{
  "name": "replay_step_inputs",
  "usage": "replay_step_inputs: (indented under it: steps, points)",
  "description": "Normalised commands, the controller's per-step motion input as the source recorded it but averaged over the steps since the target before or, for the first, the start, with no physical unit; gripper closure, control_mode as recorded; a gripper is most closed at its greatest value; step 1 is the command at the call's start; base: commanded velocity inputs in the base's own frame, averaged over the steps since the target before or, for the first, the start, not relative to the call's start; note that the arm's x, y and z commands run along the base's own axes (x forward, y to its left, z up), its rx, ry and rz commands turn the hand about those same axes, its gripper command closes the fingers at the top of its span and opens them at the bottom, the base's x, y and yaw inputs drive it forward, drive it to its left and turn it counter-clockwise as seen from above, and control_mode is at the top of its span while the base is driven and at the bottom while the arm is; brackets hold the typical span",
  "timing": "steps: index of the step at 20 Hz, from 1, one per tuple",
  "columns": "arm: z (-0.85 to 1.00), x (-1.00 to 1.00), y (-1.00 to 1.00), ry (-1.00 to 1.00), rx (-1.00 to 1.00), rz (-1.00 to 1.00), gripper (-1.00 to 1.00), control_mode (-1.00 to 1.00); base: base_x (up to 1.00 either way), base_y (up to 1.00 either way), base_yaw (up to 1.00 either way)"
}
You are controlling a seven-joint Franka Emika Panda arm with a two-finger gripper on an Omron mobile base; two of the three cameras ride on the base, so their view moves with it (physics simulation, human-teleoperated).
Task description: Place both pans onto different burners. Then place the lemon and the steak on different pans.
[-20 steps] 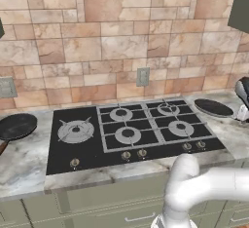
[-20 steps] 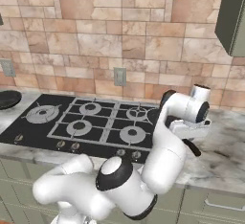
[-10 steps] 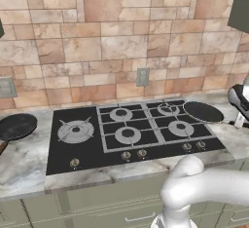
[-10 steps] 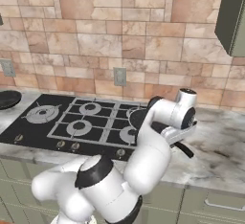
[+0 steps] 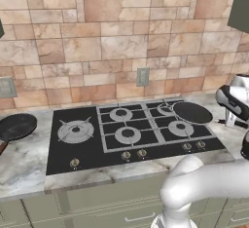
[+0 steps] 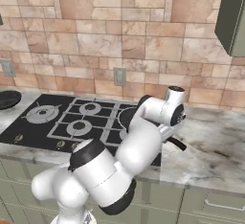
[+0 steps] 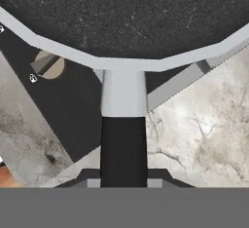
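Gripper (image 6: 168, 134) clenched on thin black handle (image 7: 123, 149) of the pan (image 5: 193, 112), which sits over the rear right burners of the cooktop (image 5: 87, 151), at its right edge. Judged rigid, metal, moderately heavy; held at handle end it will want to tip, so grip near the pale neck would be steadier. Long axis runs pan-to-handle, handle pointing right and toward counter front. Second pan (image 5: 16, 125) on the counter (image 5: 19, 166) far left.
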Motion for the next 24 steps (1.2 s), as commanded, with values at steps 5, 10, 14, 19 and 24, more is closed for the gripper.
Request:
replay_step_inputs:
  steps: [5,10,14,19,24]
  points:
    - [-0.06,0.27,0.32,0.04,0.00,0.10,1.00,-1.00,0.00,0.00,0.00]
    - [-0.05,0.15,0.00,0.01,0.00,0.01,1.00,-1.00,0.00,0.00,0.00]
    - [-0.17,0.09,0.00,0.00,-0.01,0.00,1.00,-1.00,0.00,0.00,0.00]
    - [-0.29,0.00,0.00,0.00,-0.07,0.01,1.00,-1.00,0.00,0.00,0.00]
    - [-0.24,0.00,0.00,0.00,-0.09,0.01,1.00,-1.00,0.00,0.00,0.00]
